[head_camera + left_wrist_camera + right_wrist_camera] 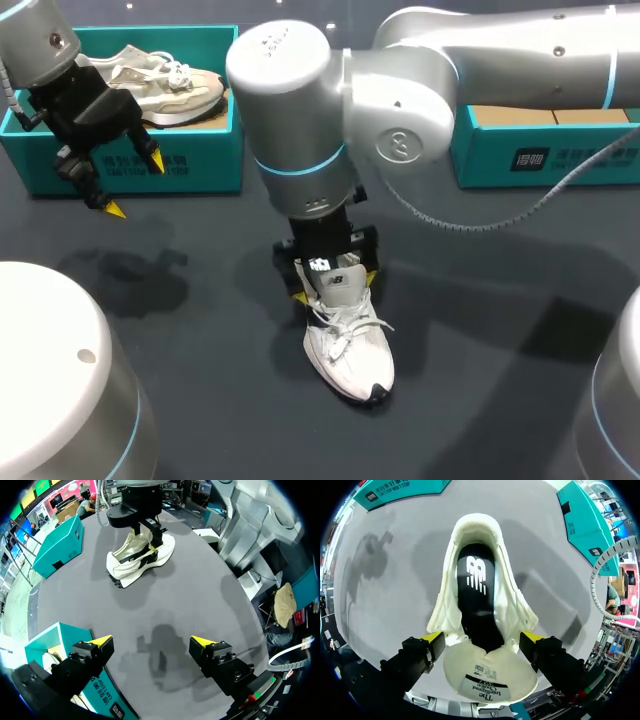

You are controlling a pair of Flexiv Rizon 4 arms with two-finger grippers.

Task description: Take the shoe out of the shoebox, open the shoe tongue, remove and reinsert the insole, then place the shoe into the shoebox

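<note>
A dark grey table is seen from above, with two robot arms over it. A white shoe stands upright on the table near the middle, out of its box, toe pointing toward the near edge and white laces hanging loose.

The right arm reaches in from the right, and its gripper points down over the shoe's opening. In the right wrist view this gripper is spread wide, with one yellow tip at each side of the shoe where the lacing begins. The shoe's side flaps flare out right up to the tips. The tongue stands up between the fingers, its inner side and a printed label facing the wrist camera. Inside the shoe lies a black insole with a white logo, flat in place.

The left arm is at the far left. Its gripper hangs above the table just in front of a teal shoebox, fingers apart and holding nothing. A second, beige shoe lies in that box. In the left wrist view the left gripper hovers over bare table, with the white shoe well ahead of it under the right gripper.

Another teal box sits at the far right edge.
</note>
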